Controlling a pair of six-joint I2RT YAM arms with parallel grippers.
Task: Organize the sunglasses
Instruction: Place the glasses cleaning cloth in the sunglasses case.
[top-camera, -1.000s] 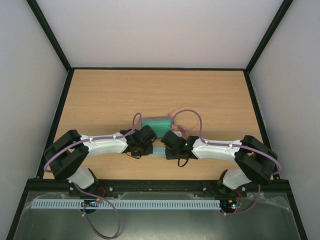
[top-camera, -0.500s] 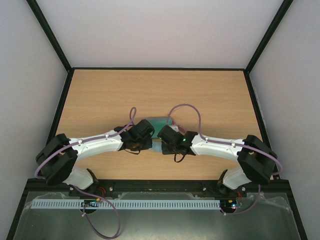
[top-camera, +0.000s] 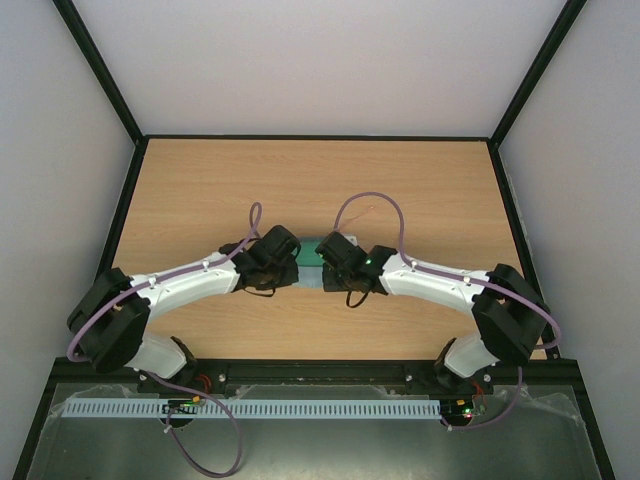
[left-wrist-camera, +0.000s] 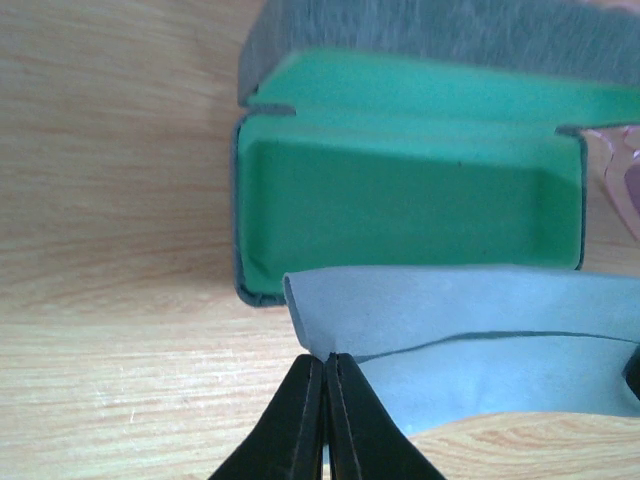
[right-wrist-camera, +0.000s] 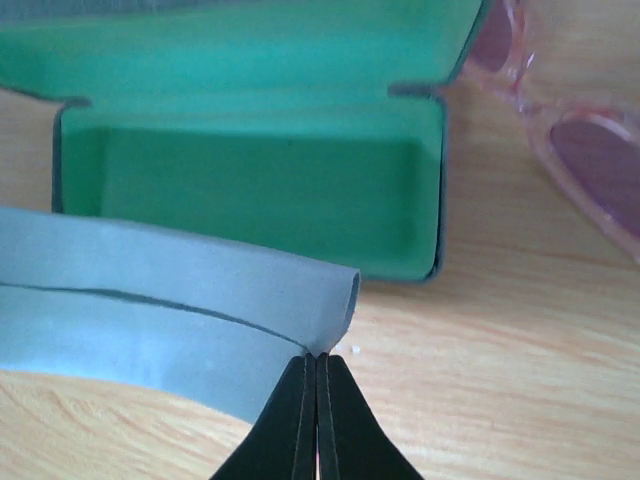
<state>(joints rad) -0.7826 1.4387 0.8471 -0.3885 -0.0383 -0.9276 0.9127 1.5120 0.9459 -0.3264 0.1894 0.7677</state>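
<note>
Both my arms have reached farther out over the table (top-camera: 200, 180), wrists nearly meeting above the open, green-lined case (left-wrist-camera: 400, 190). My left gripper (left-wrist-camera: 325, 362) and right gripper (right-wrist-camera: 317, 360) each pinch a folded end of the light blue cloth (right-wrist-camera: 150, 290) at the case's near edge. The sunglasses (right-wrist-camera: 590, 160) lie on the wood just beside its right end.

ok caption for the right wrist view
Right gripper pinches a folded blue cloth in front of the open green-lined case, pink sunglasses beside it.

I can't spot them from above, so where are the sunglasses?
In the right wrist view, the sunglasses lie on the table beside the right end of the open case.
</note>
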